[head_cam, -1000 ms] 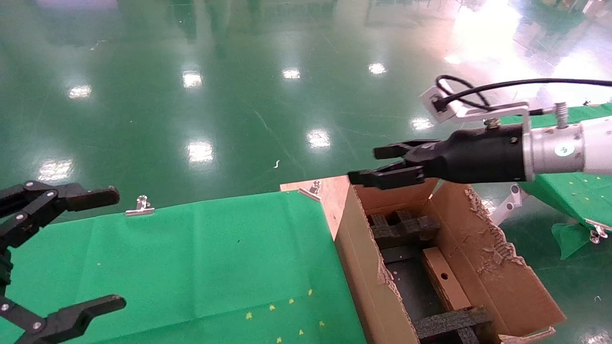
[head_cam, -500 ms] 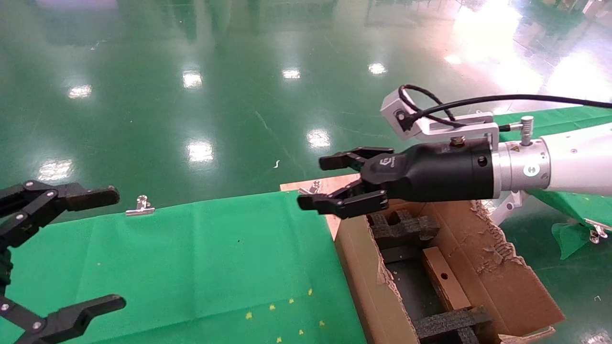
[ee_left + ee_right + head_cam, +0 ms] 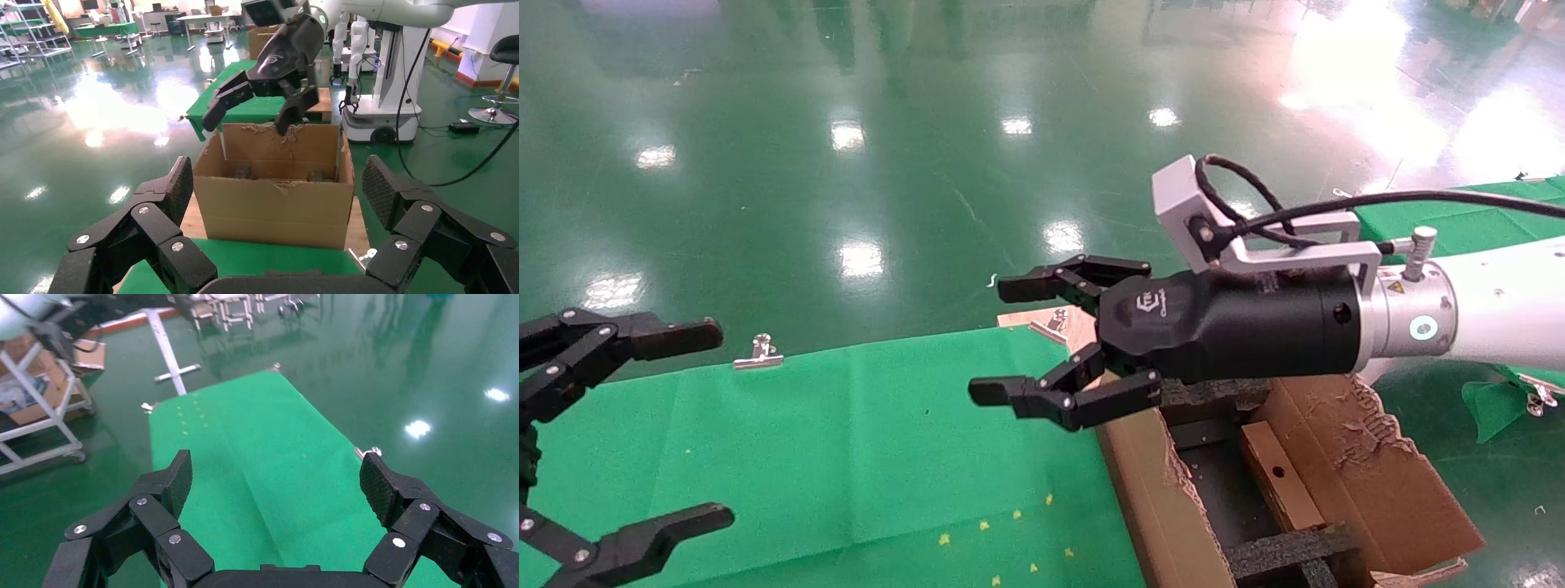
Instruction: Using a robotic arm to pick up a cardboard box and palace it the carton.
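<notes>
My right arm (image 3: 1483,314), white with a black wrist, reaches left. Its gripper (image 3: 1001,341) is open and empty, above the right edge of the green table (image 3: 862,433), just left of the carton (image 3: 1369,465). The small cardboard box (image 3: 1275,478), with a round hole in its narrow side, lies inside the carton between black foam inserts (image 3: 1287,551). In the left wrist view the carton (image 3: 275,202) stands ahead with the right gripper (image 3: 251,119) above it. The right wrist view shows only green cloth (image 3: 257,447) between the open fingers (image 3: 174,478). My left gripper (image 3: 711,425) is open and parked at the near left.
Metal clips (image 3: 758,353) (image 3: 1054,322) hold the cloth at the table's far edge. A second green table (image 3: 1483,335) stands to the right of the carton. Glossy green floor lies beyond. A white robot base (image 3: 373,116) stands behind the carton in the left wrist view.
My right arm has swung left and slightly up, from above the carton's far end to over the green table's edge, and its fingers have stayed open. The left arm has not moved.
</notes>
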Action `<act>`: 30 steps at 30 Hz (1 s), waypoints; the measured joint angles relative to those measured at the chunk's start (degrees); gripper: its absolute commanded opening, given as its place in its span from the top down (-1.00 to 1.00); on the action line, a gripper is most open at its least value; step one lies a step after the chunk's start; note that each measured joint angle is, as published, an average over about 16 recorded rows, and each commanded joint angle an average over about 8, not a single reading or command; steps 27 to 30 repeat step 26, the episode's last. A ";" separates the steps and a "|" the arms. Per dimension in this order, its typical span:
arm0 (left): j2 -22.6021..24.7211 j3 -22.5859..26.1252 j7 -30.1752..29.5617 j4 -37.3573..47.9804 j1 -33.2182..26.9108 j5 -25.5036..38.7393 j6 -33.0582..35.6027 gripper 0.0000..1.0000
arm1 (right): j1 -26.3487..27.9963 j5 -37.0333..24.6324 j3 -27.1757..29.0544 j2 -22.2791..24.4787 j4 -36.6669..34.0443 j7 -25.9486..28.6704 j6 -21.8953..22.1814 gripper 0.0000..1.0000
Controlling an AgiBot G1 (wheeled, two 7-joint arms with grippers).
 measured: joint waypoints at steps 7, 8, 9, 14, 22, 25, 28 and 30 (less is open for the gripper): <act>-0.01 0.02 0.01 0.00 0.00 -0.01 -0.01 -1.00 | -6.55 -0.88 10.05 -0.99 3.34 -2.06 -2.71 -1.00; -0.01 0.02 0.01 0.00 0.00 -0.01 -0.01 -1.00 | -7.48 -1.00 11.47 -1.13 3.81 -2.35 -3.09 -1.00; -0.01 0.02 0.01 0.00 -0.01 -0.02 -0.01 -1.00 | -8.41 -1.13 12.90 -1.28 4.29 -2.64 -3.48 -1.00; -0.01 0.04 0.02 0.00 -0.01 -0.02 -0.02 -1.00 | -12.99 -1.74 19.91 -1.97 6.62 -4.08 -5.37 -1.00; -0.02 0.05 0.03 0.01 -0.01 -0.04 -0.03 -1.00 | -18.18 -2.42 27.92 -2.75 9.25 -5.65 -7.51 -1.00; -0.02 0.05 0.03 0.01 -0.01 -0.04 -0.03 -1.00 | -19.28 -2.57 29.63 -2.92 9.81 -5.98 -7.96 -1.00; -0.02 0.05 0.03 0.01 -0.01 -0.04 -0.03 -1.00 | -19.59 -2.61 30.11 -2.97 9.97 -6.08 -8.09 -1.00; -0.02 0.05 0.03 0.01 -0.01 -0.04 -0.03 -1.00 | -19.59 -2.61 30.11 -2.97 9.97 -6.08 -8.09 -1.00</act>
